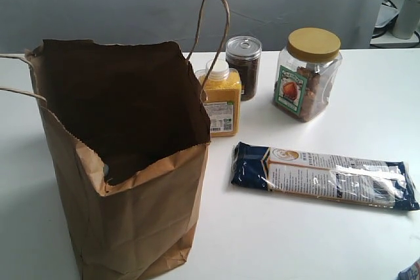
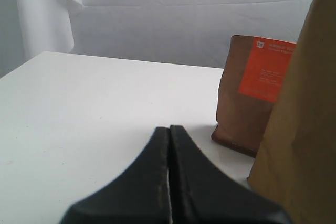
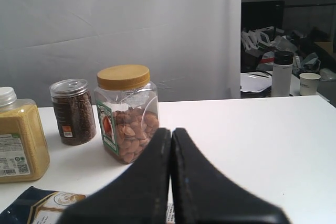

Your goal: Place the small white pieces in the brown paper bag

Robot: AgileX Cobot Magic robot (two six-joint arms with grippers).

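The brown paper bag [image 1: 131, 181] stands open on the left of the white table, one cord handle [image 1: 213, 21] arching up behind it; its creased side [image 2: 299, 129] fills one edge of the left wrist view. The small white pieces are not visible in any view. My left gripper [image 2: 169, 128] is shut with nothing between its black fingers, high over the table beside the bag. My right gripper [image 3: 171, 130] is also shut and empty, facing the almond jar [image 3: 127, 113]. Neither gripper shows in the exterior view.
Behind the bag stand a yellow-grain bottle [image 1: 220, 100], a dark-seed can [image 1: 243, 67] and the almond jar [image 1: 307, 73]. A long blue-and-clear packet [image 1: 325, 175] lies at the right front. A small brown pouch with an orange label [image 2: 252, 93] stands next to the bag.
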